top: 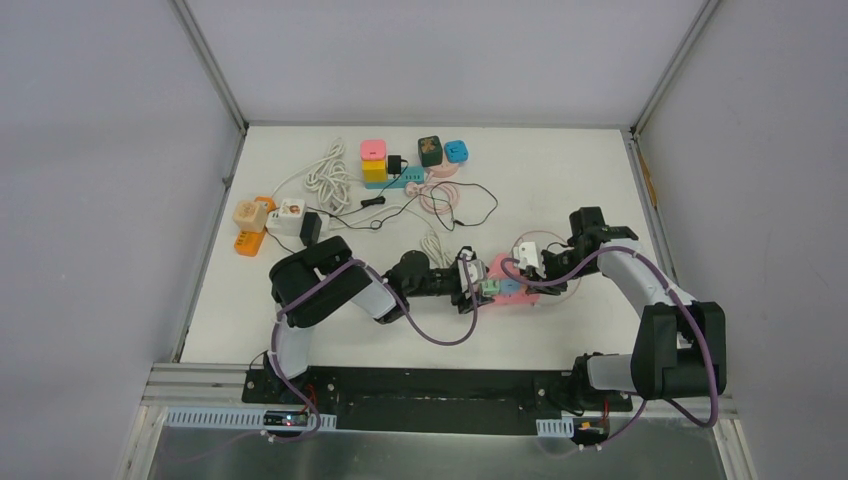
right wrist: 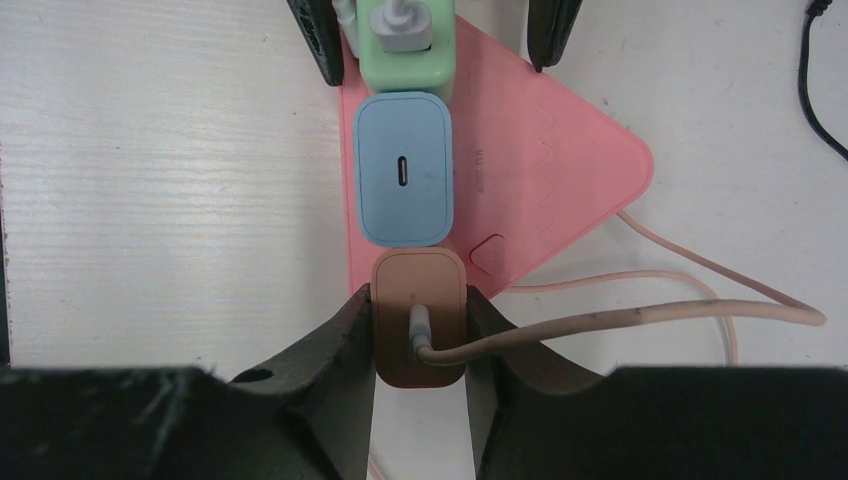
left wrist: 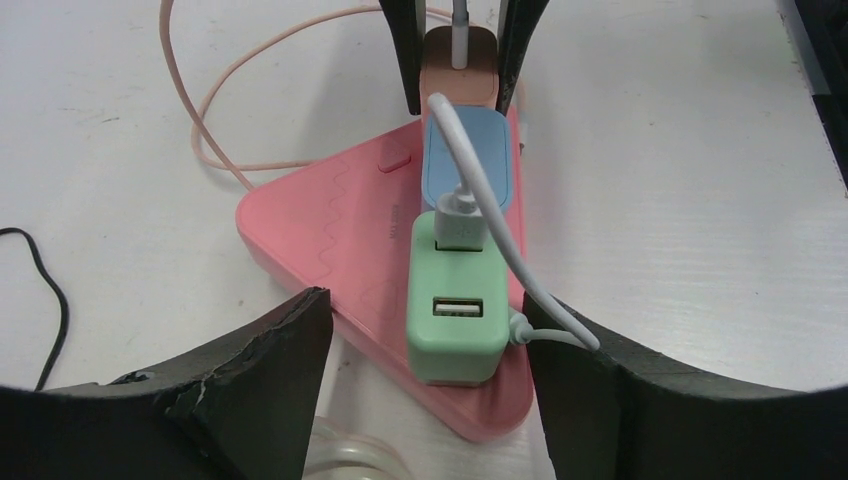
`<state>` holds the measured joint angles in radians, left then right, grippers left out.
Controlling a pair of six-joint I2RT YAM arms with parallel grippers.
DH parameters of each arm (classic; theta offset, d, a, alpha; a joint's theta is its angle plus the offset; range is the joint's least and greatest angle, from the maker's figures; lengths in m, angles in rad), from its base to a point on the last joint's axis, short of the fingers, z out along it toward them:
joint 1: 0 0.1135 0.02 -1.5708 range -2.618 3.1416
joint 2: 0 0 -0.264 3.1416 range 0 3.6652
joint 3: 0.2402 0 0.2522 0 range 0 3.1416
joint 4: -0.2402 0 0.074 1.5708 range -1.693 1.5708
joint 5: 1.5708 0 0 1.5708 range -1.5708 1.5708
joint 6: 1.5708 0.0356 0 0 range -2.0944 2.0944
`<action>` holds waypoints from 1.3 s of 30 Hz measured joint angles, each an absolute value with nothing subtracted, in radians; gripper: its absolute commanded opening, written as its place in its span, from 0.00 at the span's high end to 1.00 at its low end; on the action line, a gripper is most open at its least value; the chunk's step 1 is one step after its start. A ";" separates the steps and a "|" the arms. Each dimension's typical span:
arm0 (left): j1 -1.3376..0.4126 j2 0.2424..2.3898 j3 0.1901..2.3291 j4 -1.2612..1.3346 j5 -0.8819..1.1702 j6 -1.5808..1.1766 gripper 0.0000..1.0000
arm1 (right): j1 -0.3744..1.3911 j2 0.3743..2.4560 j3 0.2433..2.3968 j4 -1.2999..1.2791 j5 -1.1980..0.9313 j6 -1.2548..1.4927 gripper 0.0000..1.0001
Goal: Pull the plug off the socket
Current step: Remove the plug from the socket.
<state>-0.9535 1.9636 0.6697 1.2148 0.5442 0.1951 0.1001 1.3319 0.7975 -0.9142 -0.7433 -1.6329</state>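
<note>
A pink triangular socket strip lies at mid-table with three plugs in a row: green, blue and brown. My left gripper is open, its jaws standing either side of the green plug and the strip's corner with gaps. A white cable rises from the green plug and loops back down beside it. My right gripper is shut on the brown plug, which sits at the strip's edge with a beige cable leaving it. The blue plug stands free between them.
At the back of the table stand other socket strips with coloured cube plugs, a black plug, an orange strip, a coiled white cord and loose black cable. A clear coiled cable lies under my left gripper.
</note>
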 measured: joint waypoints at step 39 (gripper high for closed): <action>-0.969 2.006 0.670 1.301 0.552 0.234 1.00 | 0.123 1.438 0.905 -1.008 -0.710 -1.624 1.00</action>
